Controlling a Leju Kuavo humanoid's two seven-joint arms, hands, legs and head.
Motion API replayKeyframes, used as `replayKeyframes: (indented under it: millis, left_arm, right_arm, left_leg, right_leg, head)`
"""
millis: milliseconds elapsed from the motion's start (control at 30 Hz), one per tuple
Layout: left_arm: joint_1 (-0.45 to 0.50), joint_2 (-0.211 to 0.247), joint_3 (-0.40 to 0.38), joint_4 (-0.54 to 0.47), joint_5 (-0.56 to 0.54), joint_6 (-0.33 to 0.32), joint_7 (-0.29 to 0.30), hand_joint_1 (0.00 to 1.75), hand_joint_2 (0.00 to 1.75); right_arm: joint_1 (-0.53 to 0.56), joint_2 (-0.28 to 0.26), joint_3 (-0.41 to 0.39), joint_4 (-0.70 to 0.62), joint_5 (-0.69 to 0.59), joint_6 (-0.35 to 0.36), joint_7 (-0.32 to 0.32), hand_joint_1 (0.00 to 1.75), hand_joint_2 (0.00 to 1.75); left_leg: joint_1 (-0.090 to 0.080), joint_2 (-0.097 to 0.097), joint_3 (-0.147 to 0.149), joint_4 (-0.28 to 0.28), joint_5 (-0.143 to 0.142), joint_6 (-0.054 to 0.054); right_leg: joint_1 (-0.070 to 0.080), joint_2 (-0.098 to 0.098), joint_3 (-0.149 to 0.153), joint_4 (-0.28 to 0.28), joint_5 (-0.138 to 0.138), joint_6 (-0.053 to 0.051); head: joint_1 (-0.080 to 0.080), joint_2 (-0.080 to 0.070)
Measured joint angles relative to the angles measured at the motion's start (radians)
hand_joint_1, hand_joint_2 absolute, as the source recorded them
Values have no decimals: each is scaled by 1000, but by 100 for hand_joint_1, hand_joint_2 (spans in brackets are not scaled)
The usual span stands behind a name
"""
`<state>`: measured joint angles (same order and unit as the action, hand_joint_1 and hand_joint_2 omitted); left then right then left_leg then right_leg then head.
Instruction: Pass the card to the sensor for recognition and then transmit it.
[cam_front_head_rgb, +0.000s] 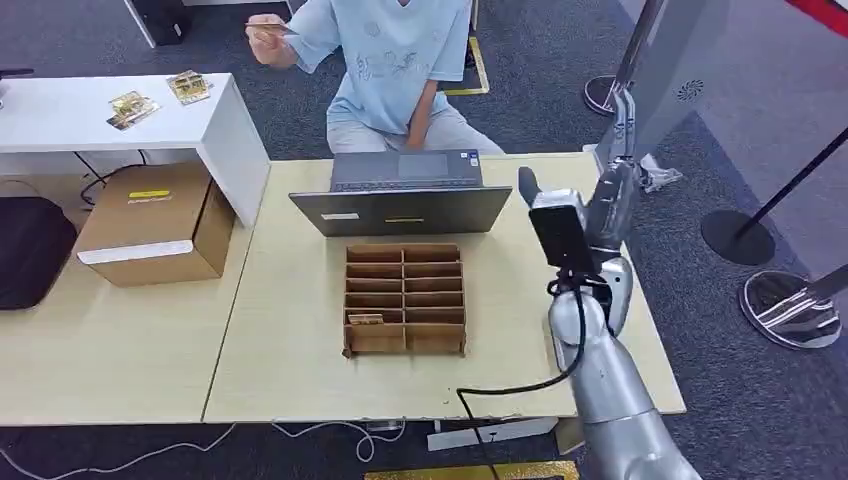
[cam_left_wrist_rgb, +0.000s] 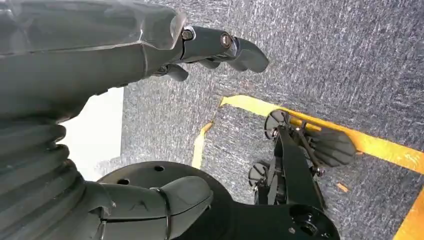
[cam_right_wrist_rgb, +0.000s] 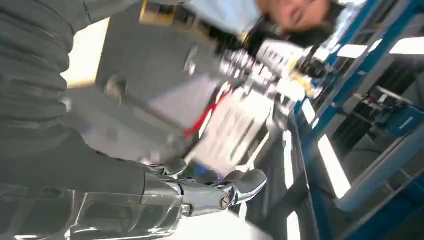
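Note:
A person seated behind the table holds a card (cam_front_head_rgb: 272, 30) up in one hand, far from both of my hands. My right hand (cam_front_head_rgb: 606, 203) is raised over the table's right end, beside the grey sensor stand (cam_front_head_rgb: 680, 70). Its fingers (cam_right_wrist_rgb: 242, 184) are stretched out with nothing in them; that view is blurred. My left hand (cam_left_wrist_rgb: 220, 47) hangs over the carpet, fingers slightly curled and apart from the thumb, holding nothing. A cardboard compartment tray (cam_front_head_rgb: 405, 300) sits mid-table with one card (cam_front_head_rgb: 365, 320) in a lower left slot.
A laptop (cam_front_head_rgb: 405, 195) stands between the tray and the person. A white desk (cam_front_head_rgb: 60, 115) at the left carries more cards (cam_front_head_rgb: 130, 106), with a cardboard box (cam_front_head_rgb: 155, 225) below it. Stanchion bases (cam_front_head_rgb: 795, 310) stand on the carpet at the right.

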<state>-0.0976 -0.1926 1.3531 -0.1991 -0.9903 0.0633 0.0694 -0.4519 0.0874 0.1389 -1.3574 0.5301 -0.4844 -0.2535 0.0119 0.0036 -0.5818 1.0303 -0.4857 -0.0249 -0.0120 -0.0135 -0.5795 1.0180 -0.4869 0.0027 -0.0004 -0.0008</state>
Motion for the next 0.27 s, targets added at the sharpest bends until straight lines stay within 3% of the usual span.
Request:
replayKeyframes:
  millis: [67, 267]
  left_arm:
    - [1, 0, 4, 0, 3, -3, -1, 0, 175]
    - [3, 0, 12, 0, 13, -12, -2, 0, 175]
  right_arm:
    - [48, -4, -6, -66, -154, 76, -53, 0, 175]
    - [171, -37, -45, -198, -389, 216, -112, 0, 175]
  left_leg:
    - [0, 0, 0, 0, 0, 0]
    - [0, 0, 0, 0, 0, 0]
  right_leg:
    - [0, 0, 0, 0, 0, 0]
    - [0, 0, 0, 0, 0, 0]
  head:
    - [0, 0]
    - [0, 0]
